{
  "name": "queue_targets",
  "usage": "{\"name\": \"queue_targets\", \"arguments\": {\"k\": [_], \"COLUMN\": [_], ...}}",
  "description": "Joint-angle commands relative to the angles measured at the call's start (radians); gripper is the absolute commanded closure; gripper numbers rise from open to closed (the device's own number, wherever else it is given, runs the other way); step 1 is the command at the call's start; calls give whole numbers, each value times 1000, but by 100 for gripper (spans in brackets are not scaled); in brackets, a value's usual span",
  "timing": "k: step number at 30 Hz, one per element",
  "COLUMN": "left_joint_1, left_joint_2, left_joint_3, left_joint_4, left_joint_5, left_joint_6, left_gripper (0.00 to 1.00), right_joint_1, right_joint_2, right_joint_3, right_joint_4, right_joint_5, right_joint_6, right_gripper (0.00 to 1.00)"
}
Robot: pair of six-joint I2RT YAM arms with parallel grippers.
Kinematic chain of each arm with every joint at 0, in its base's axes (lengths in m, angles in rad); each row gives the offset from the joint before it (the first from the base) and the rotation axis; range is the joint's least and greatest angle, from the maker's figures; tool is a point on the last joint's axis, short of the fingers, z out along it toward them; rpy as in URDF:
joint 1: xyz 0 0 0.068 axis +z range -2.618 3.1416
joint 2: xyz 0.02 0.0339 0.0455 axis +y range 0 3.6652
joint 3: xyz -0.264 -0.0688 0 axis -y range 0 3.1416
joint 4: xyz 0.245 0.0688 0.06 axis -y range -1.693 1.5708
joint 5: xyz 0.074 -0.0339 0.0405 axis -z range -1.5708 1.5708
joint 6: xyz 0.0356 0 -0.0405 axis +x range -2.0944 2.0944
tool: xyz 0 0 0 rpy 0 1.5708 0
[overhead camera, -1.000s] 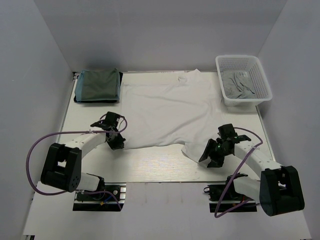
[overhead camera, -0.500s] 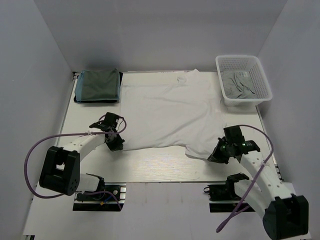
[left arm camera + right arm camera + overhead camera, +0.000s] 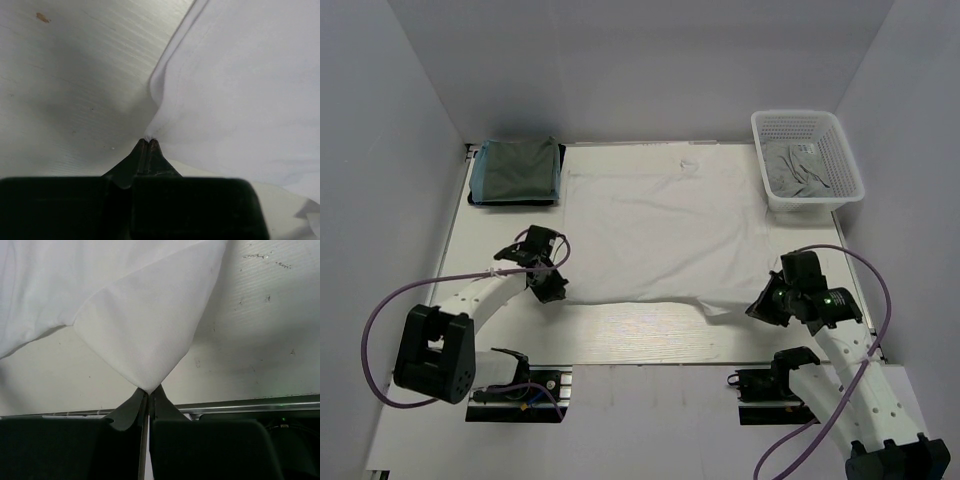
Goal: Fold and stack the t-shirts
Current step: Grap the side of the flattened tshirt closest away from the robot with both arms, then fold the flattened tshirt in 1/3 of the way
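A white t-shirt (image 3: 660, 225) lies spread across the middle of the table, its collar at the far edge. My left gripper (image 3: 558, 290) is shut on the shirt's near left corner (image 3: 150, 136). My right gripper (image 3: 760, 305) is shut on the near right corner (image 3: 148, 387), which is drawn out to a point. The hem between the two grippers is stretched close to straight. A folded teal-green t-shirt (image 3: 518, 168) rests on a stack at the far left. Grey t-shirts (image 3: 798, 170) lie crumpled in the basket.
The white lattice basket (image 3: 840, 150) stands at the far right corner. A dark folded t-shirt at the bottom of the stack sits by the left wall. The table's metal front edge (image 3: 260, 404) runs just below my right gripper. White walls enclose the table.
My right gripper has shut on the shirt's near right corner and pulled it right and outward. The shirt's hem has straightened. The left gripper has held its corner in place.
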Motion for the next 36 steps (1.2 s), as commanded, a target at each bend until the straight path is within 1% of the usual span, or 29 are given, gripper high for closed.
{"name": "queue_targets", "arguments": {"k": [1, 2, 4, 7, 8, 10, 12, 14, 15, 17, 19, 24, 25, 28, 33, 36], "left_joint_1": [-4, -4, -4, -4, -4, 8, 8, 8, 8, 8, 8, 28, 37, 57, 87, 106], "left_joint_2": [-72, -84, -84, -38, -24, 22, 54, 101, 117, 151, 206, 329, 346, 399, 491, 528], "left_joint_3": [1, 1, 1, 47, 76, 131, 176, 241, 262, 334, 403, 530, 541, 564, 649, 679], "left_joint_4": [2, 17, 34, 64, 64, 52, 31, 14, -7, -29, -66, -130, -130, -103, -84, -84], "left_joint_5": [13, 13, 12, 33, 33, 10, -29, -43, -43, -69, -81, -104, -104, -104, -75, -61], "left_joint_6": [-14, -14, -26, -35, -35, -46, -58, -58, -58, -58, -58, -58, -58, -71, -71, -71], "left_gripper": [100, 100, 100, 100, 100, 100, 100, 100, 100, 100, 100, 100, 100, 100, 100, 100], "right_joint_1": [2, -1, 2, -1, -1, -3, -3, -3, -3, -6, -9, -27, -32, -52, -78, -92], "right_joint_2": [19, 32, 45, 74, 79, 124, 179, 238, 290, 325, 400, 534, 577, 621, 695, 762], "right_joint_3": [-13, -20, -19, -22, -19, 13, 68, 101, 142, 174, 243, 351, 381, 409, 481, 532], "right_joint_4": [35, 98, 140, 290, 310, 388, 420, 416, 422, 434, 450, 479, 488, 508, 551, 548], "right_joint_5": [-42, -49, -56, -60, -59, -54, -51, -13, 7, 6, 7, 33, 30, 32, 42, 9], "right_joint_6": [-3, -14, -3, 15, 15, 17, 12, -11, -16, -28, -40, -49, -52, -65, -66, -89], "right_gripper": [100, 100, 100, 100, 100, 100, 100, 100, 100, 100, 100, 100, 100, 100, 100, 100]}}
